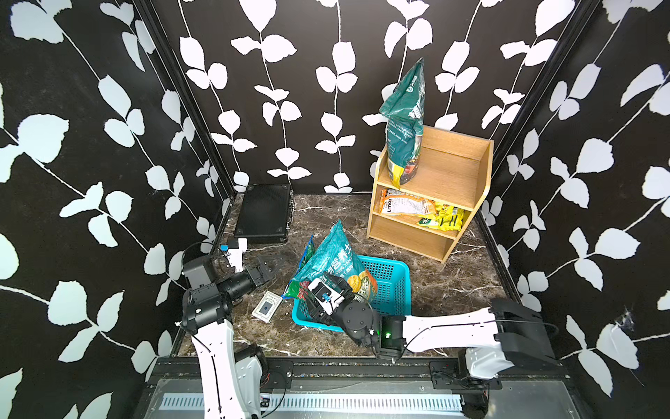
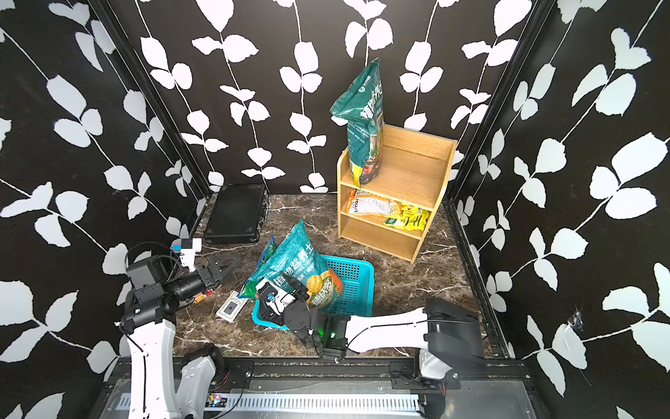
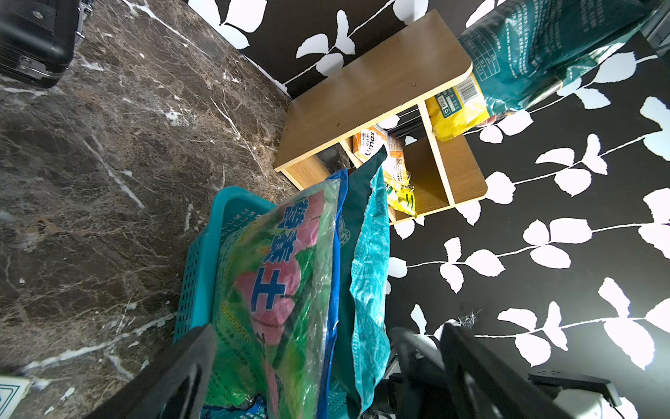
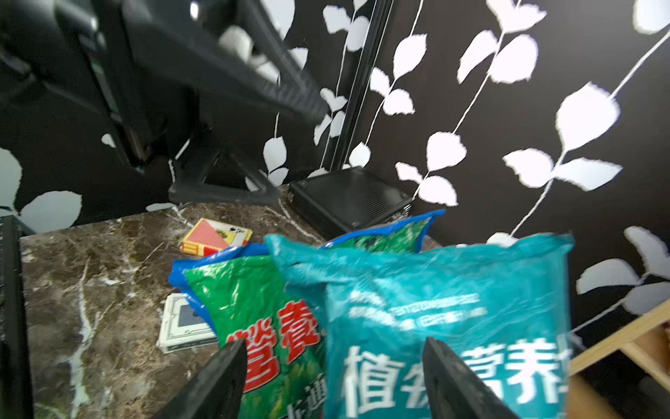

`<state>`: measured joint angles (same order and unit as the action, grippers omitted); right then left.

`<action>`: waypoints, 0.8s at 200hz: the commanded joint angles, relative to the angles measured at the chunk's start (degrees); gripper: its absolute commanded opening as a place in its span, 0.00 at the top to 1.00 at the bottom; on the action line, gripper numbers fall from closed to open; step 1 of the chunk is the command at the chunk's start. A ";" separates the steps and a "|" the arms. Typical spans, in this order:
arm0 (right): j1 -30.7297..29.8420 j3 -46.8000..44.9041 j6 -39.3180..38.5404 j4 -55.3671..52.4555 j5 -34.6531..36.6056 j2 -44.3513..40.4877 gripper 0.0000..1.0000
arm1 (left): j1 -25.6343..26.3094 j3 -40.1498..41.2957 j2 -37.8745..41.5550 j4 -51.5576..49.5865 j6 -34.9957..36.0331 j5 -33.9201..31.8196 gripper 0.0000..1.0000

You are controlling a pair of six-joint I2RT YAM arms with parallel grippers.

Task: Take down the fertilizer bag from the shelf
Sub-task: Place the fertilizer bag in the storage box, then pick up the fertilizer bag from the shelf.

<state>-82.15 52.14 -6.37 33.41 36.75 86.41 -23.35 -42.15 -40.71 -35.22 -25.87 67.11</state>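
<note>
Marble counter (image 1: pixel 453 283): I judge the teal bag (image 1: pixel 333 257) done, in the basket (image 1: pixel 395 286); the green bag (image 1: pixel 406 123) waits on the shelf (image 1: pixel 453 170); left claw (image 1: pixel 275 265) and right claw (image 4: pixel 333 342) gape empty.

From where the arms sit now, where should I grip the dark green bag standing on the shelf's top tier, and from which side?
Probably pinch the dark green bag at its flattened upper neck, coming from the open front of the shelf. It stands upright at the front corner, its top tapers thin enough for jaws, and the back and side panels block other approaches.
</note>
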 commanded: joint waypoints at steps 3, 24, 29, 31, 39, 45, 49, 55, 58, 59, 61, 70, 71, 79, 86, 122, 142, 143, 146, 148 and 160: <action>-0.30 1.12 -3.24 -2.46 7.32 -6.71 0.15 | -0.27 0.93 0.12 1.04 0.71 1.27 0.01; 0.14 3.20 -6.38 -6.09 12.06 -12.57 0.07 | -0.24 0.97 0.19 1.03 0.79 1.27 0.01; 0.50 4.13 -6.77 -7.24 13.03 -13.84 0.06 | -0.27 0.93 0.28 1.03 0.73 1.28 0.01; 0.72 4.60 -6.78 -7.86 13.49 -14.30 0.06 | -0.28 0.93 0.34 1.03 0.73 1.23 0.01; 1.73 6.64 -6.46 -11.11 14.17 -16.09 0.02 | -0.21 0.93 0.29 1.04 0.78 1.31 0.01; 2.92 8.67 -5.74 -14.52 13.65 -17.16 0.01 | -0.25 0.93 0.28 1.00 0.73 1.26 0.01; 3.93 10.06 -5.03 -17.17 13.26 -17.75 0.01 | -0.22 0.93 0.28 0.99 0.73 1.35 0.01; 5.74 12.91 -3.76 -21.66 13.08 -18.32 0.01 | -0.23 0.93 0.28 0.97 0.82 1.44 0.01; 6.70 14.64 -3.02 -23.88 13.33 -18.42 0.01 | -0.23 1.01 0.30 1.00 0.83 1.45 0.01; 7.03 15.17 -2.85 -24.56 13.43 -18.45 0.01 | -0.26 1.01 0.33 1.02 0.82 1.45 0.01; 7.65 16.19 -2.42 -25.59 13.63 -18.53 0.01 | -0.24 1.02 0.36 0.96 0.82 1.44 0.01; 10.70 20.34 -1.05 -30.26 14.55 -18.55 0.01 | -0.28 1.01 0.37 1.03 0.96 1.52 0.01; 11.09 20.58 -0.94 -30.65 14.56 -18.51 0.01 | -0.29 1.02 0.41 1.03 0.98 1.48 0.01; 13.95 24.23 -0.28 -33.26 13.92 -18.56 0.01 | -0.26 1.02 0.37 1.06 0.99 1.44 0.01; 16.33 27.11 -0.13 -35.13 12.47 -18.41 0.01 | -0.23 1.02 0.37 1.03 0.99 1.45 0.01; 26.36 43.78 -1.83 -43.98 10.14 -12.27 0.00 | -0.28 1.02 0.37 1.06 0.92 1.66 0.01; 31.21 55.96 -0.76 -53.78 7.03 -5.73 0.00 | -0.21 1.02 0.37 1.02 0.99 1.73 0.01; 31.41 56.58 -0.76 -54.23 6.98 -5.38 0.00 | -0.20 1.06 0.37 1.03 0.99 1.72 0.01; 31.96 58.31 -0.74 -55.46 6.78 -4.57 0.01 | -0.28 1.08 0.37 1.03 0.98 1.71 0.01; 32.23 59.45 -0.77 -56.12 6.80 -3.75 0.00 | -0.29 1.10 0.37 1.03 0.93 1.71 0.01; 33.73 65.04 -1.69 -59.55 6.84 -0.30 0.00 | -0.28 1.11 0.29 1.04 0.96 1.69 0.01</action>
<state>-51.29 107.70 -7.88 -13.52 45.80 79.96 -23.35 -41.85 -40.71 -35.22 -25.87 67.33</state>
